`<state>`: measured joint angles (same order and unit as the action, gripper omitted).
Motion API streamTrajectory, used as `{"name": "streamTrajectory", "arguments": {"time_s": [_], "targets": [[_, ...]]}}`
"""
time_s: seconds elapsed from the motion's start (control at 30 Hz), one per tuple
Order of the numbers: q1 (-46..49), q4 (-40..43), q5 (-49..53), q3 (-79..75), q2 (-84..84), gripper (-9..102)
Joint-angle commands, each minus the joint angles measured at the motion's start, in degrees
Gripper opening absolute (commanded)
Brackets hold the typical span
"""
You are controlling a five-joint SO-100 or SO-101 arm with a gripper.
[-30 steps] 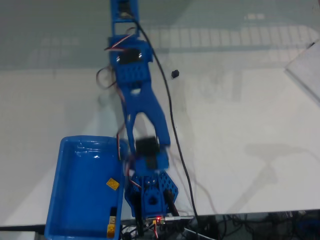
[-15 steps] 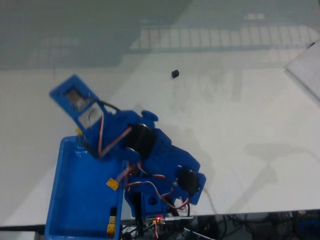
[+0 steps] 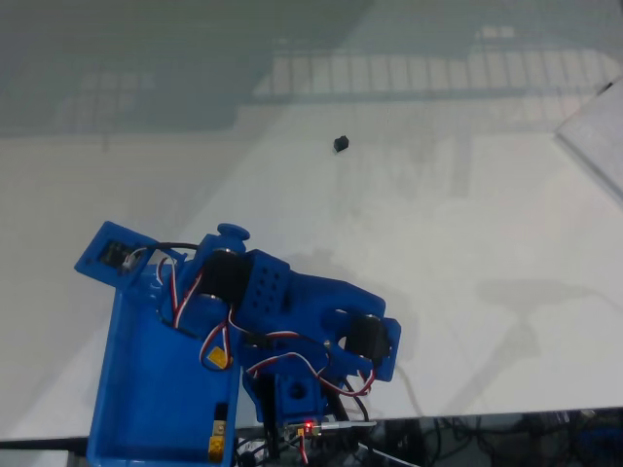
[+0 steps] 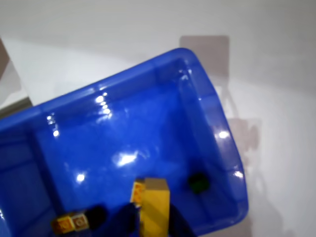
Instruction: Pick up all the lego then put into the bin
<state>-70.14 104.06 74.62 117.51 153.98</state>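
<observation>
The bin (image 3: 146,389) sits at the lower left of the fixed view, with the blue arm (image 3: 292,311) folded low just beside its right wall and reaching across its top edge. The arm's wrist end lies over the bin's upper left corner, but from there the fingertips cannot be made out. In the wrist view the bin (image 4: 217,128) lies directly below the gripper (image 4: 154,219), whose 2 dark fingers enter from the bottom edge and hold a yellow lego (image 4: 154,205) upright between them, jaws closed narrowly on its sides, above the bin's glossy floor. On that floor, left of the held brick, rests another yellow lego (image 4: 69,223), and near the bin's right wall there is a small dark green-tinted blob (image 4: 198,183) whose nature cannot be told. In the fixed view 2 yellow spots show at the bin: 1 yellow piece (image 3: 217,357) against the right wall beside the arm's wires, and 1 yellow piece (image 3: 216,448) at the lower right corner. The black lego (image 3: 340,143) lies on the white table (image 3: 487,243) well apart from the bin, up and to the right of it.
</observation>
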Motion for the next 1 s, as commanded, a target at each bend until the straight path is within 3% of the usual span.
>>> {"name": "streamTrajectory", "arguments": {"time_s": [0.0, 0.2, 0.33, 0.47, 0.67, 0.8, 0.87, 0.97], "targets": [[-0.1, -0.5, 1.0, -0.1, -0.7, 20], [1.8, -1.3, 1.1, 0.1, -1.3, 29], [12.5, -5.9, 2.7, -0.4, -3.3, 29], [34.7, -23.5, 2.5, 1.5, -8.6, 29], [64.0, -56.2, 8.3, 14.9, -15.4, 29], [75.8, -66.8, 13.7, 19.9, -20.0, 29], [80.1, -74.5, 12.0, 21.4, -22.9, 29], [84.9, -79.4, 9.9, 20.7, -27.5, 29]]}}
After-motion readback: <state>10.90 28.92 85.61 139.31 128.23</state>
